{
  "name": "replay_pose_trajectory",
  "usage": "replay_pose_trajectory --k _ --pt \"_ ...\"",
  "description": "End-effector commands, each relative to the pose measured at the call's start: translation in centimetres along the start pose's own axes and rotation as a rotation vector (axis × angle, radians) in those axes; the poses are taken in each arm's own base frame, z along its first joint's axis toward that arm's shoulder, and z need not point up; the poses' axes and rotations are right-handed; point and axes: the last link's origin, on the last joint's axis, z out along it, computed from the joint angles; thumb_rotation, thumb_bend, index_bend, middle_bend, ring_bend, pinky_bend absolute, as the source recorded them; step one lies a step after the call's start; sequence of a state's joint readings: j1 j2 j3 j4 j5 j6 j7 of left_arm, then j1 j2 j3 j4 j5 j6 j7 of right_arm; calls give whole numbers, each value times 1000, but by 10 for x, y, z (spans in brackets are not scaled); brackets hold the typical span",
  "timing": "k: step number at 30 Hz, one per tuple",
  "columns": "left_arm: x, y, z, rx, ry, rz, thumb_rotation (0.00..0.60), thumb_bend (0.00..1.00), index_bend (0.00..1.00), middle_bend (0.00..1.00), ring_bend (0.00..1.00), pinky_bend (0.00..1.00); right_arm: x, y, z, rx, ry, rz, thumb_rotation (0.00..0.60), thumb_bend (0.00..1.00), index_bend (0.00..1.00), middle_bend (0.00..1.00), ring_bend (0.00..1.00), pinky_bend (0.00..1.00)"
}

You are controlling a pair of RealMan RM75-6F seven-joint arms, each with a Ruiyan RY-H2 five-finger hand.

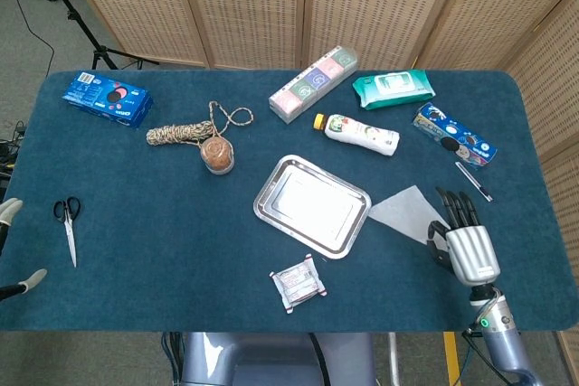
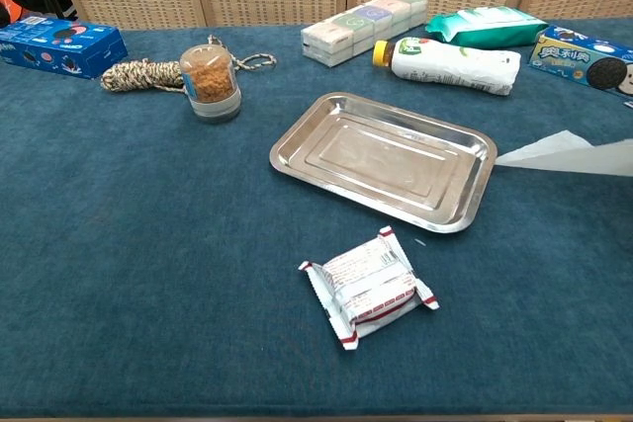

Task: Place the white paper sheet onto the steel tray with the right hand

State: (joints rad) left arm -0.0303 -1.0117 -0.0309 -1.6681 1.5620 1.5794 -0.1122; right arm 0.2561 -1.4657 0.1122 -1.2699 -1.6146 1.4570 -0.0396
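The white paper sheet (image 1: pixel 403 209) is lifted at its right side, and its left corner points at the steel tray (image 1: pixel 264 196). My right hand (image 1: pixel 461 237) grips the sheet's right edge, just right of the tray. In the chest view the paper sheet (image 2: pixel 564 155) hangs tilted above the cloth, its tip close to the steel tray (image 2: pixel 287 150), while the hand itself is out of frame. The tray holds nothing. Only fingertips of my left hand (image 1: pixel 11 211) show at the table's far left edge, spread apart and holding nothing.
A wrapped snack packet (image 1: pixel 298 284) lies in front of the tray. Behind it are a white bottle (image 1: pixel 357 133), a wipes pack (image 1: pixel 393 88) and a box of cups (image 1: pixel 313 83). A pen (image 1: pixel 474 181) and cookie box (image 1: pixel 454 135) lie beyond my right hand. Scissors (image 1: pixel 68 228) lie far left.
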Motion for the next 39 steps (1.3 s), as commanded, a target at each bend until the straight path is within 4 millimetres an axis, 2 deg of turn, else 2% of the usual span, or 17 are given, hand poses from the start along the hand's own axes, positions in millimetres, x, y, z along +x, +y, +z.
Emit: replay_pose_trajectory --k 1,4,6,10,12,16,19,25,28,35,39 --pt "1 0 0 0 -1 -5 600 0 0 0 0 0 45 -25 49 39 112 -36 600 619 737 24 0 0" --pt "2 -1 0 1 1 -10 600 0 0 0 0 0 61 -36 64 47 134 -59 600 620 743 30 0 0" --pt "3 -2 0 4 2 -16 600 0 0 0 0 0 76 -49 81 54 163 -72 600 620 745 32 0 0" --pt "3 -3 1 6 0 -19 600 0 0 0 0 0 94 -69 102 58 181 -93 600 622 744 32 0 0" --pt "3 -3 2 6 -6 -18 600 0 0 0 0 0 104 -86 117 74 198 -105 600 624 744 32 0 0" --pt "2 -3 3 8 -13 -13 600 0 0 0 0 0 114 -111 136 94 212 -136 600 664 744 33 0 0" --pt "0 -3 4 11 -18 -11 600 0 0 0 0 0 112 -128 151 89 209 -153 600 672 747 36 0 0" --pt "-1 -2 4 10 -27 -14 600 0 0 0 0 0 103 -147 185 27 199 -206 600 672 748 43 0 0" --pt "0 -3 4 15 -25 -17 600 0 0 0 0 0 102 -159 195 -14 205 -205 600 672 748 43 0 0" --pt "-2 -6 6 24 -41 -17 600 0 0 0 0 0 90 -191 207 -71 221 -191 600 672 748 43 0 0" --pt "0 -9 8 36 -39 -24 600 0 0 0 0 0 80 -210 212 -45 225 -204 600 672 748 43 0 0"
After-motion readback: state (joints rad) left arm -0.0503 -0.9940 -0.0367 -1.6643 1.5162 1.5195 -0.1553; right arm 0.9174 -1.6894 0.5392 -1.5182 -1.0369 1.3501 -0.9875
